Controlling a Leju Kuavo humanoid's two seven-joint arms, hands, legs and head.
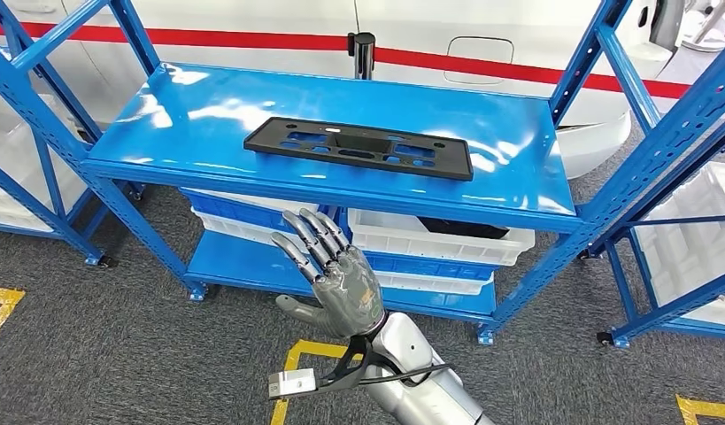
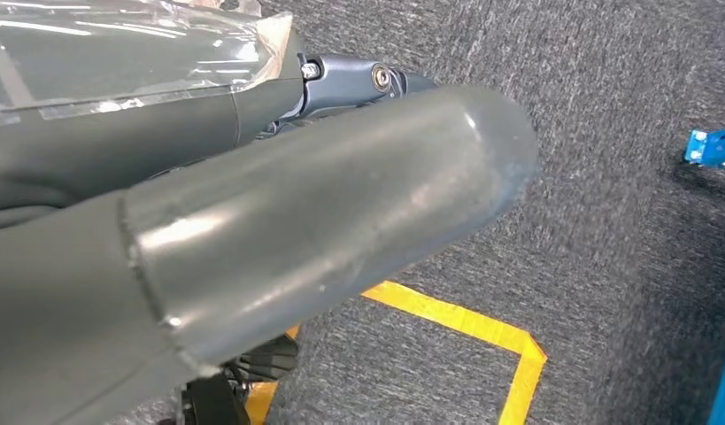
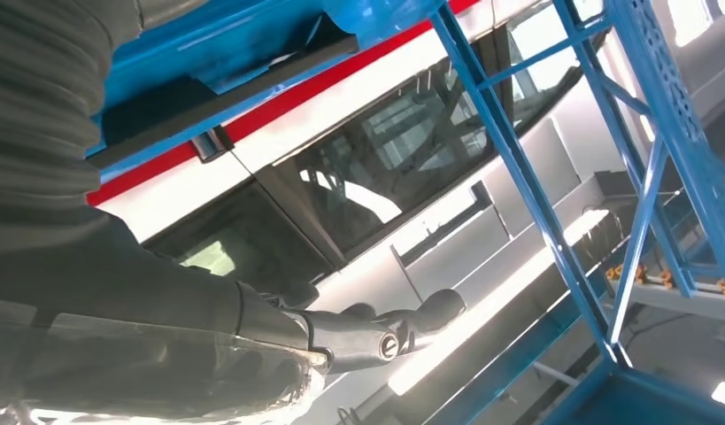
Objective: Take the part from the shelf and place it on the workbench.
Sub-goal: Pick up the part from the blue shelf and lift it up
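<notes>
A blue metal shelf (image 1: 190, 124) is seen across the head view, standing on grey carpet (image 1: 119, 354) marked with yellow tape (image 1: 298, 356). White bins (image 1: 429, 239) are stored on the lower levels beneath its top board. The part (image 1: 358, 147), a long flat black plastic plate with cut-outs, is laid flat on the top board, toward the front edge and slightly right of centre, with nothing touching it. The right hand (image 1: 334, 279) is raised in front of the shelf's front edge, below the part and apart from it; its fingers (image 1: 307, 237) are spread and extended, holding nothing. The left hand (image 2: 252, 239) is seen close up above the carpet, and the state of its fingers cannot be told.
</notes>
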